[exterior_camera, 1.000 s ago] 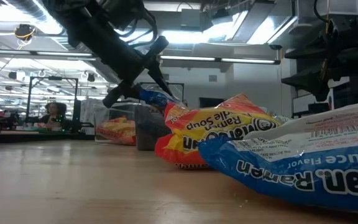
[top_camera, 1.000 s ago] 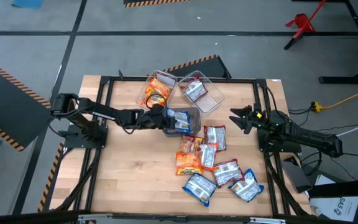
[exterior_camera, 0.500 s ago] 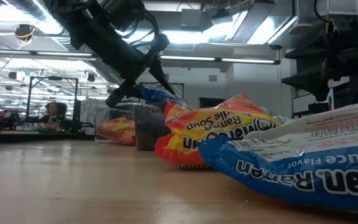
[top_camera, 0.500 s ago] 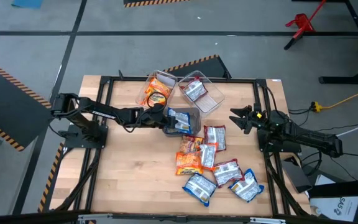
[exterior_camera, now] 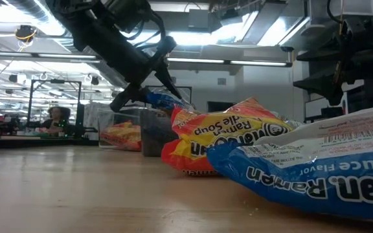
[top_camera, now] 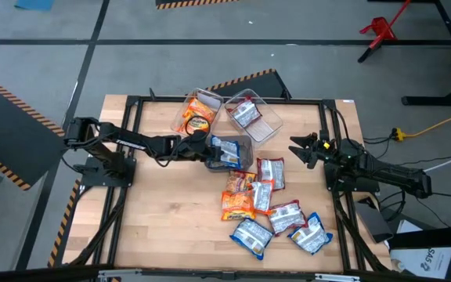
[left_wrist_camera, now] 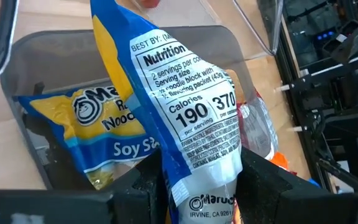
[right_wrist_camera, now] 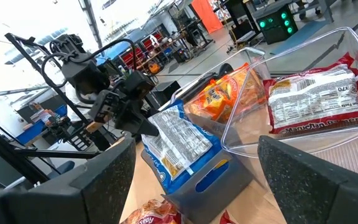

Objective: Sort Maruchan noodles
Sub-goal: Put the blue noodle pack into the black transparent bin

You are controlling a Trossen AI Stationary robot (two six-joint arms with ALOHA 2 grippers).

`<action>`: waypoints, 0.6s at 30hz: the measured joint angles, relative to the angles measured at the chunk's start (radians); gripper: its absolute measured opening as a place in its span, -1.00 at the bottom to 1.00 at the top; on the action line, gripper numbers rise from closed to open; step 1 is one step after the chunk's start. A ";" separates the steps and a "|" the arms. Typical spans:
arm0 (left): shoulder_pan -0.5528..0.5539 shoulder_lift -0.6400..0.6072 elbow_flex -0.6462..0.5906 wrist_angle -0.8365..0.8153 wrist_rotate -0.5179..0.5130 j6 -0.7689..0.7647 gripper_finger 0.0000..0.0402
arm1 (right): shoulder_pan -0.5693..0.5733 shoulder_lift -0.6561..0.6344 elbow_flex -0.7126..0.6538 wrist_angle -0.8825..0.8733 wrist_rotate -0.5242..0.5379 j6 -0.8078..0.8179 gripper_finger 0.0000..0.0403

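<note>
Blue noodle packet [left_wrist_camera: 194, 134] in left gripper [left_wrist_camera: 197, 186], seemingly over grey bin [top_camera: 243, 146].

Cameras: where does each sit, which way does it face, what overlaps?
High: overhead, straight down on the table; both arms show.
Low: tabletop height, level across packets into the room; left arm overhead.
Left wrist: over the grey bin; left gripper shut on a blue-and-white packet.
Right wrist: faces the bins between open right gripper fingers.
Shared: that held packet shows in all four.
</note>
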 joint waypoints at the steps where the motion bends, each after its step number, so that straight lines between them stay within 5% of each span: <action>1: 0.000 0.000 0.000 0.002 0.003 0.012 -0.29 | 0.000 0.000 0.000 0.000 0.000 0.000 0.61; 8: 0.015 -0.001 0.000 0.013 0.094 0.041 -0.23 | 0.000 0.000 0.000 0.000 0.000 0.000 0.61; 18: 0.050 -0.001 0.001 0.007 0.171 0.047 0.15 | 0.000 0.000 0.000 0.000 0.000 0.000 0.61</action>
